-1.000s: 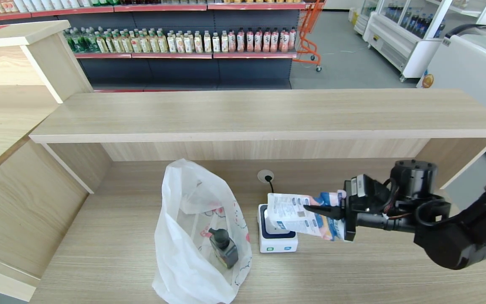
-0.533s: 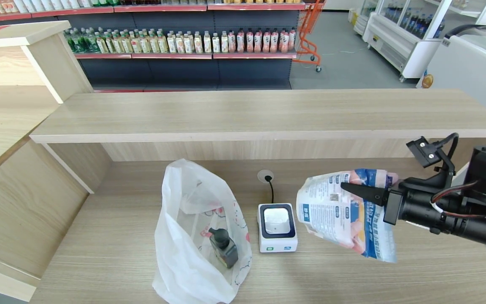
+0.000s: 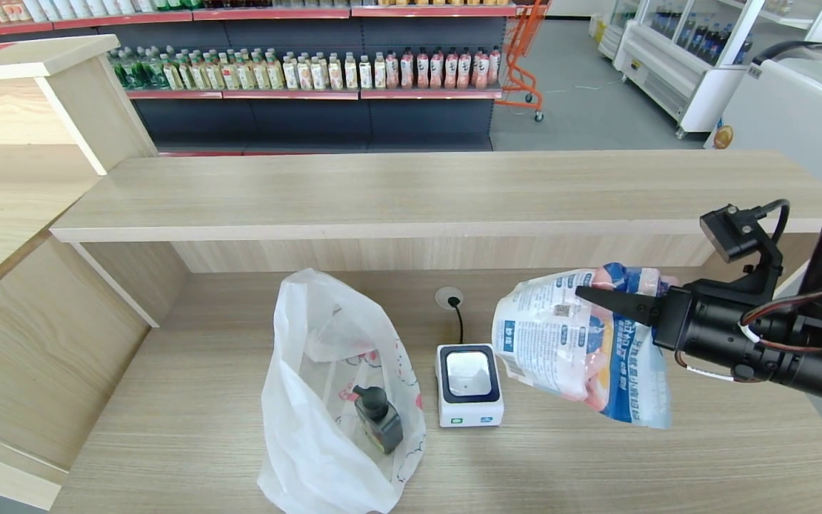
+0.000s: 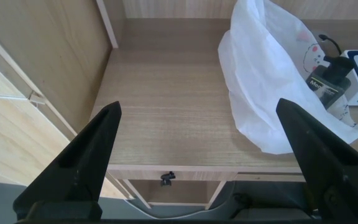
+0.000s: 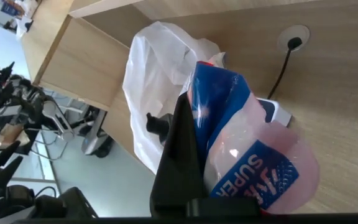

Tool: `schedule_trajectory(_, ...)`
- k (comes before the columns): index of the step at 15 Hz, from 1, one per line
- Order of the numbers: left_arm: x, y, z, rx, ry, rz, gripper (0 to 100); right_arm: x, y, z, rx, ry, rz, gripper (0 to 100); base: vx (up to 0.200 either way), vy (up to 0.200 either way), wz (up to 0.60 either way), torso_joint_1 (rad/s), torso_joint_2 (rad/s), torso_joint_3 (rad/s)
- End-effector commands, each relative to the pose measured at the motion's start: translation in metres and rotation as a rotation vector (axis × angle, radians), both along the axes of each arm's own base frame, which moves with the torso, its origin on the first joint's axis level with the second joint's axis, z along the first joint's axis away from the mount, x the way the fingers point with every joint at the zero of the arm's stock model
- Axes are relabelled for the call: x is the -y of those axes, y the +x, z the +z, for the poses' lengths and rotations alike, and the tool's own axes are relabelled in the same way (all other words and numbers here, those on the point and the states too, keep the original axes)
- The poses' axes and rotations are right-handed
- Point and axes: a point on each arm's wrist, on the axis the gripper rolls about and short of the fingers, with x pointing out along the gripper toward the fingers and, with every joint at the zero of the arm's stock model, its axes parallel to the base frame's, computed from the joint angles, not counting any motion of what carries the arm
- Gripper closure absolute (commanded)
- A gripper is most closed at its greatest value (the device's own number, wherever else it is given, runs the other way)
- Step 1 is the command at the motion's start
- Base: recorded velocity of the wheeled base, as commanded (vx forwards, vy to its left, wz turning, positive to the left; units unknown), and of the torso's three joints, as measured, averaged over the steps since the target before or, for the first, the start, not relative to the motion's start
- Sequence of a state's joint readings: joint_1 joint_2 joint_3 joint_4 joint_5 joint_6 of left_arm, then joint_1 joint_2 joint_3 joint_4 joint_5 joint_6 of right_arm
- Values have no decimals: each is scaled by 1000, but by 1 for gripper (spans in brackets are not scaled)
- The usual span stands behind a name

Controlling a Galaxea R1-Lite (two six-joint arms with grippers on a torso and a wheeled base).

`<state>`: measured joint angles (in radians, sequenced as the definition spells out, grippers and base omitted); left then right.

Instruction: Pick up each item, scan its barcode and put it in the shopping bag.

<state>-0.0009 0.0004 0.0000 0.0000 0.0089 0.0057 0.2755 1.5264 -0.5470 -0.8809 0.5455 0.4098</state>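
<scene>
The right gripper (image 3: 586, 297) is clamped on the packet (image 3: 568, 350), which hangs in the air just right of the scanner (image 3: 469, 385) — the open bag (image 3: 311, 343) lies farther left, beyond that scanner.

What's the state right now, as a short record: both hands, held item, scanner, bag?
right hand: shut on a blue-and-white pouch, held above the counter
scanner: white, on the counter, beside the pouch, window uncovered
shopping bag: open, left of the scanner, dark bottle inside
left hand: open, empty
</scene>
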Motion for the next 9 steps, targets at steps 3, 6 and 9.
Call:
schedule_trajectory(3,0,0,0,0,3,1,0,3,-6,5,18,5,-3,100,0,0,0,0,0,0)
schedule_trajectory(6,0,0,0,-1,-3,1,0,4,-9,7,8,2,-5,100,-133,133,0,5,2,2)
schedule_trajectory(9,0,0,0,0,2,1,0,4,-11,9,1,3,-4,100,-133,133,0,13,2,-2)
